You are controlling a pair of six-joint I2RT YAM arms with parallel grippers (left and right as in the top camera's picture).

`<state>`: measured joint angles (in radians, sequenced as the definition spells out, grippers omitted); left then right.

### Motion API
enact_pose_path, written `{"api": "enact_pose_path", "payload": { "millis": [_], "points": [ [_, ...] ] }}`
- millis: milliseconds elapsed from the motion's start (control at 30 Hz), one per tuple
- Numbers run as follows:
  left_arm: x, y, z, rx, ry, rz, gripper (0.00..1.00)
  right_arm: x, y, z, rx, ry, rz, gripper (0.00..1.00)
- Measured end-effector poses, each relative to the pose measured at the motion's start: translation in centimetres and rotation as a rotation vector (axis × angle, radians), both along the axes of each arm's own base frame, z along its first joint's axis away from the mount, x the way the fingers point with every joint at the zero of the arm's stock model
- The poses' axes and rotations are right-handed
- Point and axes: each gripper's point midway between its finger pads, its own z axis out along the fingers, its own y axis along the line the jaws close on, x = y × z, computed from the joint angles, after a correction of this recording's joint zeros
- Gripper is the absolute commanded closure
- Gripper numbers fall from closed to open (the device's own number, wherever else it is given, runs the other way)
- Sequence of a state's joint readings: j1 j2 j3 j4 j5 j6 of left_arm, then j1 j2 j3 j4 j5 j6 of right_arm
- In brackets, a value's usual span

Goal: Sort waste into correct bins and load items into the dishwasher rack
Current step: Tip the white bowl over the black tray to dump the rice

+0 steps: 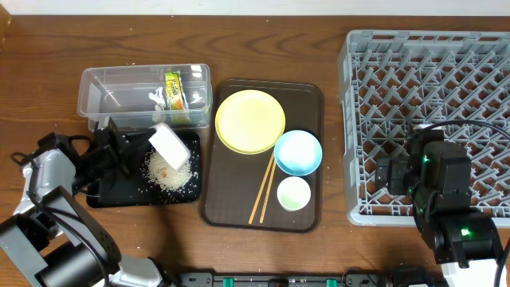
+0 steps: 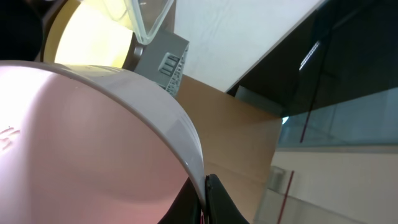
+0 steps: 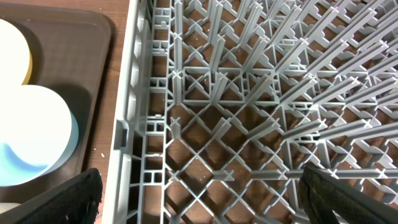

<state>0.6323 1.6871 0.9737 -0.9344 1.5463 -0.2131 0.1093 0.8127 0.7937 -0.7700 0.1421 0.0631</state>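
Left gripper [image 1: 149,141] clamped on rim of white bowl [image 1: 169,146], bowl tipped on edge above black tray [image 1: 103,195]; rice [image 1: 163,173] scattered on tray under it

Clear tub [image 1: 96,88] behind black tray, holding snack wrapper [image 1: 174,89] and white scraps [image 1: 157,99]

Brown tray [image 1: 307,96] at centre: yellow plate [image 1: 249,121] at far end, blue bowl [image 1: 298,151] touching plate edge, small cup [image 1: 292,194] near front, chopsticks [image 1: 263,190] just left of cup

Right gripper [image 3: 205,214] over rack [image 1: 422,72] near its left wall, fingers spread wide, nothing between them
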Motion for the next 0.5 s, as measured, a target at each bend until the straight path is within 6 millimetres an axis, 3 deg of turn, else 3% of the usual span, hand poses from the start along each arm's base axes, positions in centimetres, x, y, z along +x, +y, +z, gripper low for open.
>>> {"api": "enact_pose_path", "payload": {
  "millis": [167, 367, 500],
  "points": [
    [0.12, 0.14, -0.47, 0.026, 0.007, -0.002, 0.94, -0.01, 0.01, -0.01, 0.0, 0.0, 0.0, 0.01],
    [0.71, 0.53, -0.21, 0.18, -0.24, -0.017, 0.94, 0.0, 0.02, 0.0, 0.001, 0.0, 0.001, 0.01],
    [0.7, 0.52, -0.12, 0.218, -0.297, -0.021, 0.94, 0.0, 0.06, -0.01, 0.002, 0.0, 0.002, 0.01]
  ]
}}
